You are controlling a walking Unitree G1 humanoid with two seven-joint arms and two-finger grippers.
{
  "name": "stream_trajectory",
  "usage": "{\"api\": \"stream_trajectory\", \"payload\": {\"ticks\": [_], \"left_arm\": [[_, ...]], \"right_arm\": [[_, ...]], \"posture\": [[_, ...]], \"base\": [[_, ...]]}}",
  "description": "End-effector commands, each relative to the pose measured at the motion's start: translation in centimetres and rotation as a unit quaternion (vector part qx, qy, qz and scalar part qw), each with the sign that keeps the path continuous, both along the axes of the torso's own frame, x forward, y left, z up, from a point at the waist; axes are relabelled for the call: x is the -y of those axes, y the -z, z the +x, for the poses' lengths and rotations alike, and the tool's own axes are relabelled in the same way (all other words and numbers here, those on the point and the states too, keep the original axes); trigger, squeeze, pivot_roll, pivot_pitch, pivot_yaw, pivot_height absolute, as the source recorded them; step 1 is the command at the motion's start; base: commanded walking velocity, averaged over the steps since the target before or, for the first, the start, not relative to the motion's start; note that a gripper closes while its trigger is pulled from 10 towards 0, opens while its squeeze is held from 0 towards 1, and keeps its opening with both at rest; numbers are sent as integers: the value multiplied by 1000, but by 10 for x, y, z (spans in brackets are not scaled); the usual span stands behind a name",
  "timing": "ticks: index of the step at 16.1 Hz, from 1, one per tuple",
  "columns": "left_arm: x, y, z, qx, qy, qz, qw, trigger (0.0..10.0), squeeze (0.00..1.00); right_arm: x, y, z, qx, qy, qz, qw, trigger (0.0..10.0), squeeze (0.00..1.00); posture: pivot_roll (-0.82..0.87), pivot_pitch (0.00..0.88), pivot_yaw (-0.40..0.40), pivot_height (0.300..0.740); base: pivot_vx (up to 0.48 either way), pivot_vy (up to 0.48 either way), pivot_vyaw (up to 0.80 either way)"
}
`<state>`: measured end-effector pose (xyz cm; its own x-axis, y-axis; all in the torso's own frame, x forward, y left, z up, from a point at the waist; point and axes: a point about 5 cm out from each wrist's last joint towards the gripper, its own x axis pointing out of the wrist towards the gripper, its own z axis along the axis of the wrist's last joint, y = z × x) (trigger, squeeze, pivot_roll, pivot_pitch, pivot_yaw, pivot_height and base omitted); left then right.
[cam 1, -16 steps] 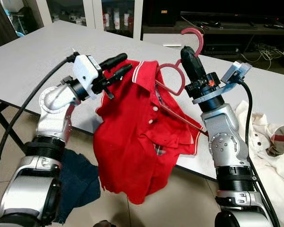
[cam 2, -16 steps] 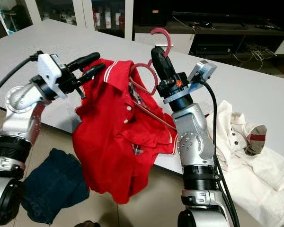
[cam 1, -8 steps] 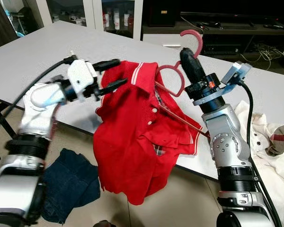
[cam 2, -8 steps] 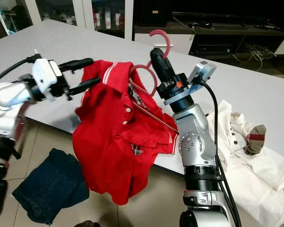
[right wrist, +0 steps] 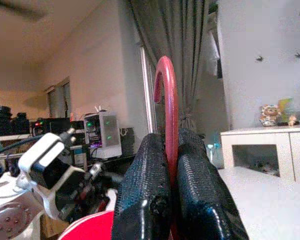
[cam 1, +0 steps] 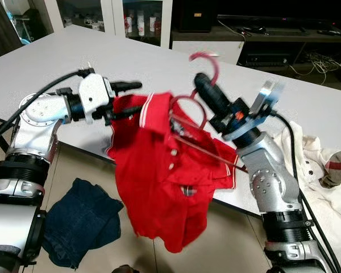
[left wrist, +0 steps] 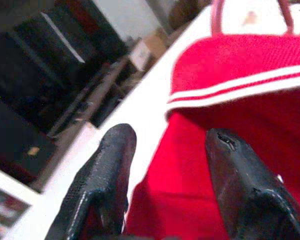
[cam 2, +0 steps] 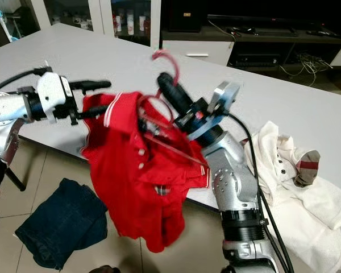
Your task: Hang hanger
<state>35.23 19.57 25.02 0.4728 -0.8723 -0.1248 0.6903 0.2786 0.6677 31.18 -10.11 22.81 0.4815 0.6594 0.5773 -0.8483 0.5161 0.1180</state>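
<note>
A red polo shirt [cam 1: 159, 170] with white-striped collar hangs on a pink hanger [cam 1: 207, 60] above the table's near edge. My right gripper [cam 1: 207, 94] is shut on the hanger's neck just below the hook, and the hook [right wrist: 166, 85] rises between its closed fingers [right wrist: 145, 190]. My left gripper [cam 1: 129, 98] is open at the shirt's left shoulder. One finger lies above the fabric and the other touches it from the side. In the left wrist view the red cloth [left wrist: 225, 65] lies just beyond the spread fingers [left wrist: 107, 170].
The white table [cam 1: 74, 62] stretches behind the arms. A white garment [cam 1: 324, 193] with a striped collar lining lies on its right end. Dark blue jeans [cam 1: 82, 222] lie on the floor at lower left. Cabinets and a low media shelf stand behind.
My right gripper has tilted and swung left with the hanger, carrying the shirt leftward. The left arm has dropped its elbow, and its gripper stays open by the shirt's shoulder.
</note>
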Motion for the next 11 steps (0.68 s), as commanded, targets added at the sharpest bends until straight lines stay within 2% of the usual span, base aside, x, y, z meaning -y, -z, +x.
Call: {"api": "stream_trajectory", "payload": {"ticks": [1,2,3,5,8,9,10,11], "left_arm": [[5,-3,1,-12,18,11,1000,10000,0],[5,-1,1,-22,24,18,999,10000,0],[6,5,0,-45,38,48,997,10000,0],[5,7,-1,-69,50,75,993,10000,0],[3,8,-3,-98,67,94,989,10000,0],[4,9,-5,-114,83,97,985,1020,0],[5,9,-6,-121,91,96,984,0,0],[6,9,-8,-133,106,98,981,0,0]], "right_arm": [[1,-8,-4,25,-3,-8,1000,10000,0],[0,-9,-5,29,-6,-11,1000,10000,0],[-3,-11,-9,42,-16,-24,999,10000,0],[-3,-13,-10,52,-18,-32,998,10000,0],[-4,-17,-12,64,-19,-37,997,10000,0],[-4,-19,-13,71,-20,-42,996,10000,0],[-4,-20,-14,75,-20,-44,996,10000,0],[-5,-21,-15,84,-17,-55,995,10000,0]], "posture": [[58,26,-51,740],[57,26,-51,740],[58,27,-50,740],[60,28,-48,740],[59,26,-45,740],[57,25,-44,740],[56,25,-44,740],[53,24,-44,740]], "base": [[0,0,0],[0,0,0],[0,0,0],[0,0,0],[0,0,0],[0,0,0],[0,0,0],[0,0,0]]}}
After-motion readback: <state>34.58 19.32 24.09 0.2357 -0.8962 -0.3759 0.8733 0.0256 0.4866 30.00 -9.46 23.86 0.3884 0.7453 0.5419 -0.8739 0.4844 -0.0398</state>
